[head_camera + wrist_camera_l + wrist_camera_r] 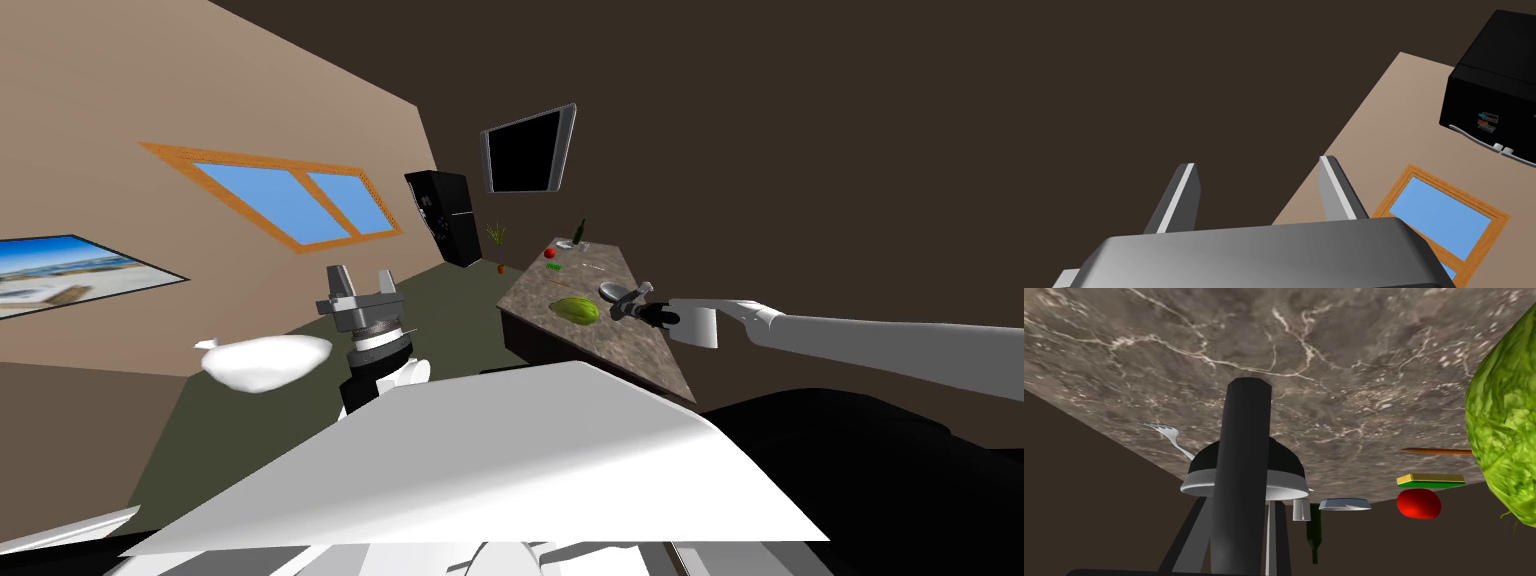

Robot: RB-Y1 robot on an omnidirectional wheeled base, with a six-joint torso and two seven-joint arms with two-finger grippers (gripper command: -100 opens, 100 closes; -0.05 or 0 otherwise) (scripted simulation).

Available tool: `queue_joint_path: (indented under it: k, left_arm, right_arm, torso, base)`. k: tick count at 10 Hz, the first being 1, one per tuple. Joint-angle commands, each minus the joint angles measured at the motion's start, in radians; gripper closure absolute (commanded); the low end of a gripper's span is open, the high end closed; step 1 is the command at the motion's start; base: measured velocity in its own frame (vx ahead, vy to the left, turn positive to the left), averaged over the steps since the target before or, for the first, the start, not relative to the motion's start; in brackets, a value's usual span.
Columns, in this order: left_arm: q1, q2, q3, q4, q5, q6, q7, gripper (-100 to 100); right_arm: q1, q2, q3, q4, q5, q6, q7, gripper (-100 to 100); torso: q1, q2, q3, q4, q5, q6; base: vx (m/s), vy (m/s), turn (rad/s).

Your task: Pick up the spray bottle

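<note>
My right gripper (632, 301) reaches over the stone-patterned counter (640, 350) and is shut on the dark handle (1246, 438) of a grey pan (1284, 485). In the right wrist view its fingers (1272, 533) press the handle's sides, and the pan (611, 291) lies just beyond them. A slim dark green bottle (580, 231) stands at the counter's far end, seen past the pan as the bottle (1313, 533). My left gripper (360, 285) is raised beside my chest, away from the counter, open with nothing between its fingers (1184, 190).
On the counter lie a green lettuce (575, 310), a red tomato (1419, 504), a green and yellow sponge (1430, 480), a fork (1169, 435), a pencil (1439, 451), a small cup (1301, 509) and a grey dish (1345, 504). A black fridge (447, 215) stands in the far corner.
</note>
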Motion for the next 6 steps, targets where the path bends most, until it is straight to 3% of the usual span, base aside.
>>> queue_joint_path:
  k: [1, 2, 3, 5, 6]
  left_arm:
    - [0.0, 0.0, 0.0, 0.0, 0.0, 0.0, 0.0, 0]
    - [0.0, 0.0, 0.0, 0.0, 0.0, 0.0, 0.0, 0]
    - [0.0, 0.0, 0.0, 0.0, 0.0, 0.0, 0.0, 0]
    - [0.0, 0.0, 0.0, 0.0, 0.0, 0.0, 0.0, 0]
    - [0.0, 0.0, 0.0, 0.0, 0.0, 0.0, 0.0, 0]
  right_arm:
    - [0.0, 0.0, 0.0, 0.0, 0.0, 0.0, 0.0, 100]
    - [0.0, 0.0, 0.0, 0.0, 0.0, 0.0, 0.0, 0]
    - [0.009, -0.031, -0.009, -0.023, -0.005, 0.004, -0.021, 100]
    - [0.006, -0.033, -0.008, -0.024, -0.007, 0.003, -0.017, 100]
    - [0.008, -0.035, -0.009, -0.026, -0.007, 0.003, -0.021, 0]
  torso:
    - [0.0, 0.0, 0.0, 0.0, 0.0, 0.0]
    - [0.0, 0.0, 0.0, 0.0, 0.0, 0.0]
    - [0.0, 0.0, 0.0, 0.0, 0.0, 0.0]
    - [0.002, 0.004, 0.002, 0.001, 0.001, 0.001]
    - [0.001, 0.003, 0.002, 0.001, 0.001, 0.001]
  base:
    - [0.0, 0.0, 0.0]
    - [0.0, 0.0, 0.0]
    - [-0.032, 0.012, -0.061]
    - [-0.037, 0.01, -0.041]
    - [0.0, 0.0, 0.0]
